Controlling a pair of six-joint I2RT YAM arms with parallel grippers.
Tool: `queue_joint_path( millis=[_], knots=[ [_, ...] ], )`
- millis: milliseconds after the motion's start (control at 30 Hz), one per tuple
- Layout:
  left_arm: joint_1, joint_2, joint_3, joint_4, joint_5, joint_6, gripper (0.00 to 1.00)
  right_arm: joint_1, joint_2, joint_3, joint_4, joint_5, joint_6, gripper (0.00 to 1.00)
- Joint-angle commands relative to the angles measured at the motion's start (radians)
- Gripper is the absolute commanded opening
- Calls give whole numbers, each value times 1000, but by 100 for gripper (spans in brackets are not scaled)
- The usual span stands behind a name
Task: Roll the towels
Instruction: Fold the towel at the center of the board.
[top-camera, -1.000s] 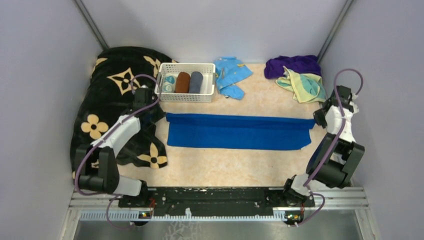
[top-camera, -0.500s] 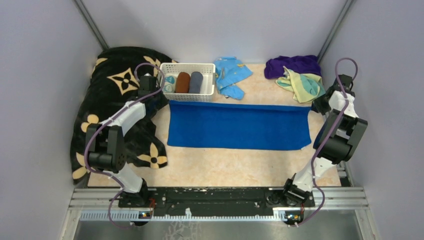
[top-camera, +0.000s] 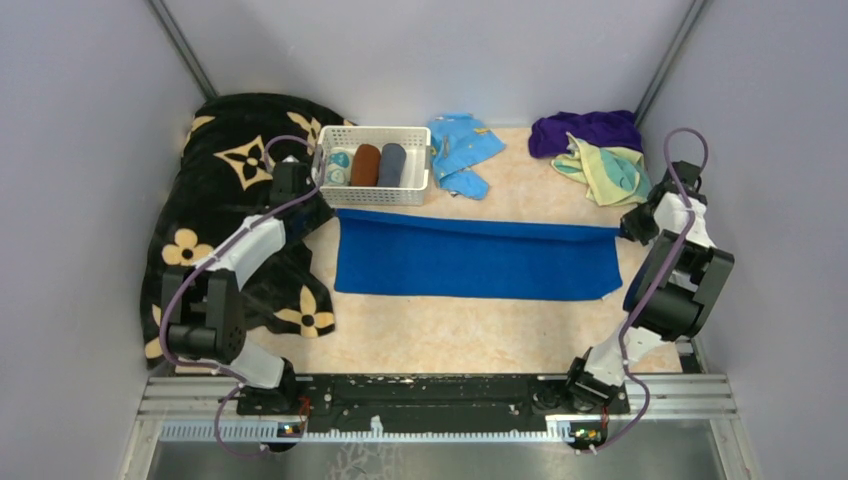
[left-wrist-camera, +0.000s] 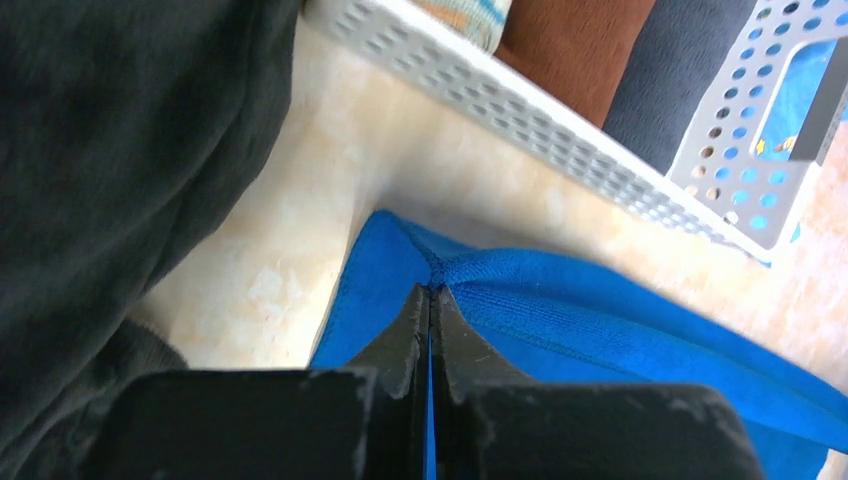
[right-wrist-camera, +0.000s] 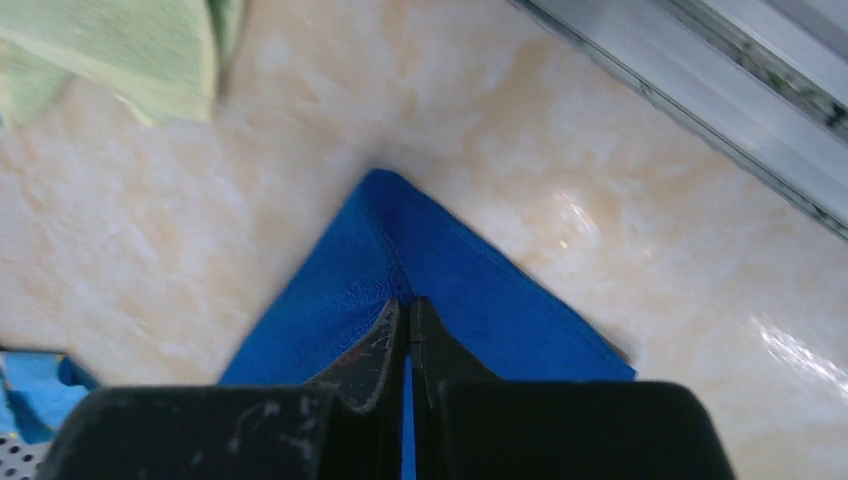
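This is a robotics lab test cell rather than a home. Plain pale-violet panels (top-camera: 80, 150) wall the bench (top-camera: 450, 330) on three sides, with metal struts (top-camera: 180, 45) in the far corners. An aluminium rail (top-camera: 185, 402) along the bench's near edge carries a cabled left arm (top-camera: 245, 250) and right arm (top-camera: 680, 260). Household goods lie on the marbled top: a white perforated basket (top-camera: 370, 193) at the far edge, a blue towel (top-camera: 470, 262) mid-bench, and a black flowered blanket (top-camera: 230, 150) in the far-left corner.

1. White perforated plastic basket (top-camera: 372, 195), holding rolled cloths (top-camera: 366, 165).
2. Royal blue cloth towel (top-camera: 475, 260), spread just in front of the basket.
3. Left gripper (top-camera: 330, 212), at the basket's near left corner; right gripper (top-camera: 622, 232), well to its right.
4. Black tan-flowered blanket (top-camera: 225, 185), left of the basket.
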Motion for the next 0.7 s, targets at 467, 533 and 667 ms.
queue_joint_path(
  millis=[467,533,667],
  knots=[
    [11,-321,-337,-139,29,-36,0,-13,-367,-303,-123,320,0,0],
    [11,-339,-356,-148,27,-35,0,-14,-394,-335,-115,341,10,0],
    [11,-337,-389,-143,70,-44,0,-13,-395,-364,-102,369,28,0]
  ],
)
